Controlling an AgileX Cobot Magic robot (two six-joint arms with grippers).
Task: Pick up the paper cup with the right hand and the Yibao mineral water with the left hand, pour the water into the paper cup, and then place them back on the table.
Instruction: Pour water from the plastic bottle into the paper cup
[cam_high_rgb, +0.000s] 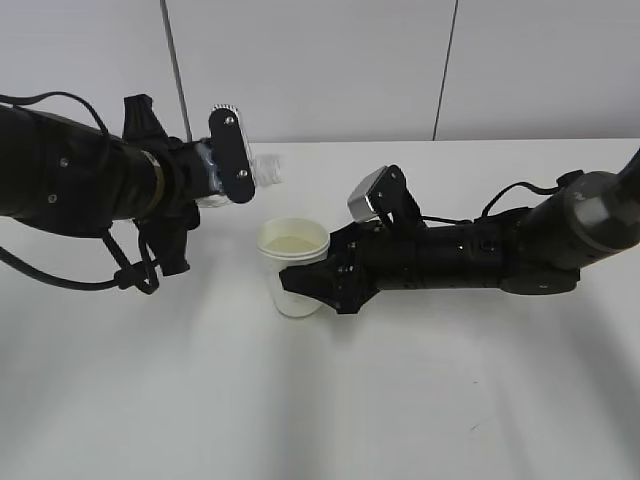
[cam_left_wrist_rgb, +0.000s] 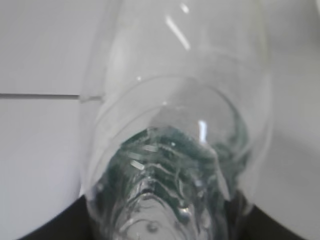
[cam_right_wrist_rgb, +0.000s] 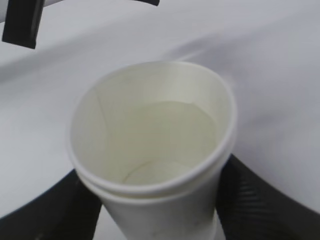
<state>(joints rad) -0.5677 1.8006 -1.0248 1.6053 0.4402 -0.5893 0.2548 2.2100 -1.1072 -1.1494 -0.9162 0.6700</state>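
Observation:
My left gripper (cam_high_rgb: 225, 170) is shut on the Yibao mineral water (cam_high_rgb: 263, 168), a clear ribbed bottle lying nearly level, its mouth pointing right above and just left of the paper cup (cam_high_rgb: 294, 262). In the left wrist view the bottle (cam_left_wrist_rgb: 175, 125) fills the frame, with dark fingers (cam_left_wrist_rgb: 45, 227) at the bottom corners. My right gripper (cam_high_rgb: 302, 278) is shut on the cream-white cup from the right. The right wrist view shows the cup (cam_right_wrist_rgb: 150, 150) upright between black fingers (cam_right_wrist_rgb: 260, 200), with clear water inside. Whether the cup rests on the table (cam_high_rgb: 320, 400) I cannot tell.
The white tabletop stretches all around both arms. A pale wall with vertical seams (cam_high_rgb: 445, 70) stands behind the table's far edge. Black cables (cam_high_rgb: 60, 275) hang under the left arm.

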